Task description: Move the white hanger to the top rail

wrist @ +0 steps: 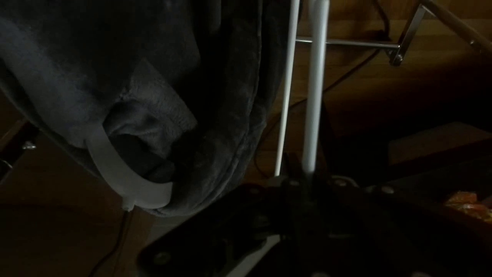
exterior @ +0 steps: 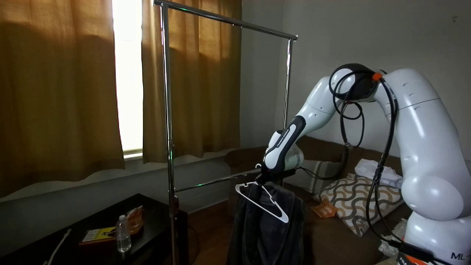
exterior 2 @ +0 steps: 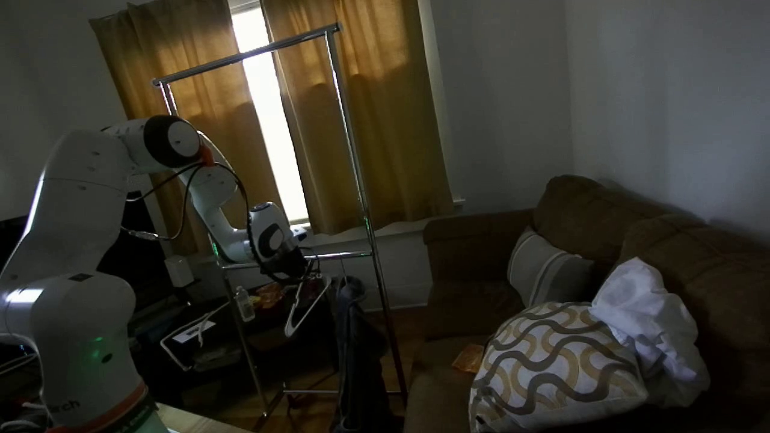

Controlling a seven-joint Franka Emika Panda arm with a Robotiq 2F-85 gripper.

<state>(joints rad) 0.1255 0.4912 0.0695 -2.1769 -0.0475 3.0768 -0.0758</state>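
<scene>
Black gripper [exterior: 261,180]: your jaws look clamped on white hanger [wrist: 316,84], its body below lower bar [exterior: 217,180]. Step in hand, likely: unhooking it; you can't tell whether it clears lower bar. Next calls for lift well above lower bar, hooking onto top rail [exterior: 226,19]. Wrist view shows hanger edges close at gripper, not top rail; both exterior views show rail.
</scene>
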